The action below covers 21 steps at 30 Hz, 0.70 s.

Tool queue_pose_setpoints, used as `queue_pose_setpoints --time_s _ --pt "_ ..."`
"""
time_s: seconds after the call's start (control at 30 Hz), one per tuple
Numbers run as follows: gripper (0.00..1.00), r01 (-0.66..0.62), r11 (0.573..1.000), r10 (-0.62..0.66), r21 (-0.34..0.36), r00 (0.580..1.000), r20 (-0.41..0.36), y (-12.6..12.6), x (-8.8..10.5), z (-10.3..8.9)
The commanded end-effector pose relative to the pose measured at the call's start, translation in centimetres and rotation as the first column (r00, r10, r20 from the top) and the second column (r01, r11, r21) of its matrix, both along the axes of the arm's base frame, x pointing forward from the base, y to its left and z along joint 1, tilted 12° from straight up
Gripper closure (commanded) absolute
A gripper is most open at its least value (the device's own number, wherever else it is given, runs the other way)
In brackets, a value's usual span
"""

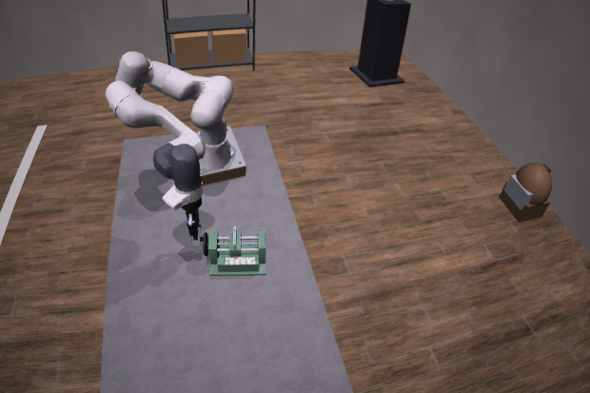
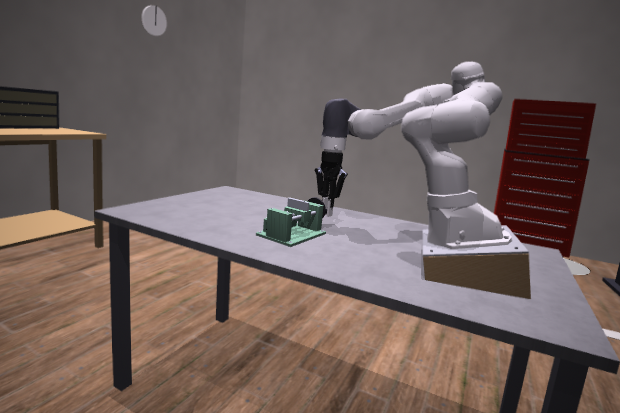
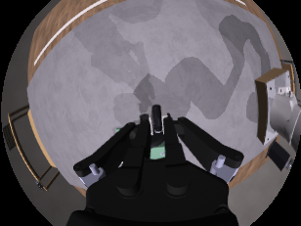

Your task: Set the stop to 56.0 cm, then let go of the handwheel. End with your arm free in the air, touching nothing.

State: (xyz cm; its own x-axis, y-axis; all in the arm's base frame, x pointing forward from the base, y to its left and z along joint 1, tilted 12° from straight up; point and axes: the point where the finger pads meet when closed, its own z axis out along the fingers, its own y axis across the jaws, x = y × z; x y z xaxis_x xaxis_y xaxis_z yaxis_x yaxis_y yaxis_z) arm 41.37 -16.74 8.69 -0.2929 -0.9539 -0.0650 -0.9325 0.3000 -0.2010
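Observation:
The green fixture (image 1: 261, 248) (image 2: 279, 225) stands on the table. Its black handwheel (image 1: 206, 244) (image 2: 317, 202) is on the side towards my gripper (image 1: 194, 236) (image 2: 328, 211) (image 3: 156, 121). My gripper points down and is shut on the handwheel's crank handle (image 3: 156, 113), which shows dark between the fingertips in the wrist view. The stop (image 1: 235, 241) (image 2: 297, 204), a green block with a light upright plate, sits on the rods a little nearer the handwheel end than the far end. A red mark shows at the white scale (image 1: 243, 261) below it; its numbers are too small to read.
The arm's base block (image 1: 224, 174) (image 2: 476, 273) (image 3: 262, 111) stands on the same table (image 1: 209, 330) (image 2: 200, 217). The fixture's end plates rise close beside my fingers. The shelf, red cabinet and dark pedestal stand away from the table.

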Motion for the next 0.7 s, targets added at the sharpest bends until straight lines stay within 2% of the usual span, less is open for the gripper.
queue_pose_setpoints --time_s 0.0,0.67 --pt "0.96 -0.003 1.0 0.003 0.003 1.0 0.0 0.1 -0.2 0.6" --pt "0.96 -0.003 1.0 0.003 0.003 1.0 0.0 -0.1 0.0 2.5"
